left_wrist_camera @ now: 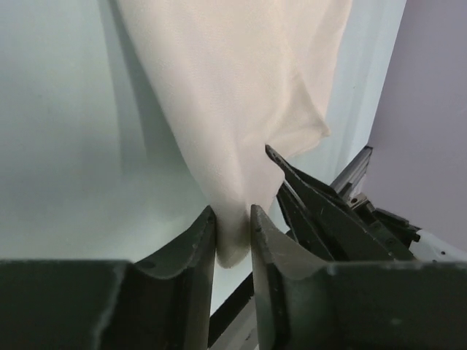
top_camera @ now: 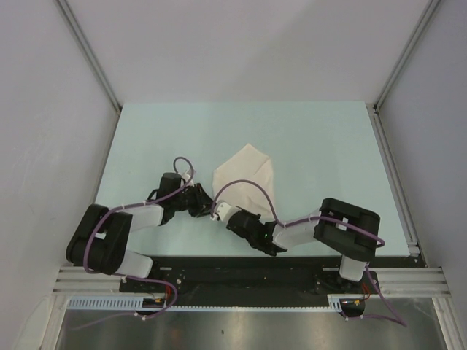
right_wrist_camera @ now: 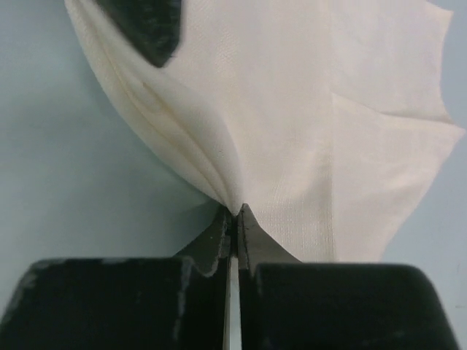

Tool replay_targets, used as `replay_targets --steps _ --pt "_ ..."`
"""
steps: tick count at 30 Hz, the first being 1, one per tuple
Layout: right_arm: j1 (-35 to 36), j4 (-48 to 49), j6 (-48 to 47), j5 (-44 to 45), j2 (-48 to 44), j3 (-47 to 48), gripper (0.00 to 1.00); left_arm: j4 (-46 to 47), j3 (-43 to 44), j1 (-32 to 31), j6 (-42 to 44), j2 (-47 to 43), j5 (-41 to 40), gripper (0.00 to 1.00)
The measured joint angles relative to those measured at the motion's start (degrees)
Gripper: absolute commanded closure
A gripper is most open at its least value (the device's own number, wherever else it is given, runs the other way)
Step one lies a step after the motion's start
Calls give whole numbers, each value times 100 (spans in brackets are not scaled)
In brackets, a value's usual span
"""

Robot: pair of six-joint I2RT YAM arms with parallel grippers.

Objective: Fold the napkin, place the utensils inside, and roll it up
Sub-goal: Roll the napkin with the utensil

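The cream-white napkin point(top_camera: 246, 176) lies bunched on the pale green table, its near end drawn to a point between my two grippers. My left gripper point(top_camera: 206, 206) is opening at a near corner of the napkin point(left_wrist_camera: 233, 109); the cloth sits between its fingers point(left_wrist_camera: 201, 240). My right gripper point(top_camera: 218, 211) is shut on the napkin's point(right_wrist_camera: 314, 109) near edge, with folds fanning out from its fingertips point(right_wrist_camera: 244, 219). The two grippers are almost touching; the right gripper's fingers point(left_wrist_camera: 321, 204) show in the left wrist view. The spoon is out of view.
The table point(top_camera: 321, 146) is walled by grey panels on three sides, with a metal rail point(top_camera: 394, 182) along its right edge. The arm bases sit on a black strip point(top_camera: 241, 273) at the near edge.
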Motion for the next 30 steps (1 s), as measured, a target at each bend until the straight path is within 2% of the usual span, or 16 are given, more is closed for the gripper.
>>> replay_targets --steps 2,5,7,19,26,30 --pt "-142 -422 39 -409 -120 157 100 -72 -2 7 83 -136 -114 43" --pt "-393 -1137 208 -1145 -251 479 100 -225 -28 26 190 -509 -437 31" --pt "-597 -1718 341 -1709 -304 754 100 -337 -83 37 262 -901 -772 27" --pt "-1679 -3936 999 -4708 -66 2319 100 -1191 -761 33 872 -3200 -2343 24" --pt "-2391 -4837 1097 -6314 999 3368 100 -1351 -905 -245 1211 -3923 -2450 25" --pt "-2682 -5104 1180 -7077 1412 3650 100 -1351 -1102 -481 1266 -4358 -2358 24"
